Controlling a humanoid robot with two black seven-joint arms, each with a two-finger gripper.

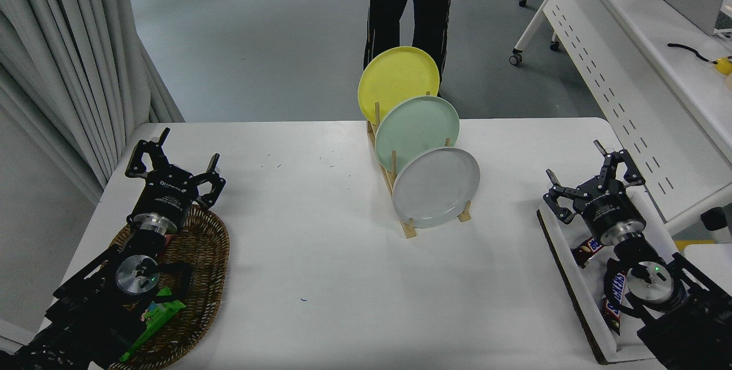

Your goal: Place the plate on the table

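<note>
The light grey plate (436, 188) stands on edge in the nearest slot of a wooden rack (407, 227) near the middle of the white table (320, 255). Behind it in the same rack stand a mint green plate (416, 130) and a yellow plate (397, 79). My right gripper (583, 165) is open at the table's right edge, well to the right of the grey plate, with nothing between its fingers. My left gripper (171, 152) is parked open at the lower left, above a basket.
A wicker basket (200, 278) with a green packet lies under the left arm. A white tray (577, 278) with candy bars sits under the right arm. A person in dark trousers (409, 10) stands beyond the table. A long white desk (640, 72) runs along the right.
</note>
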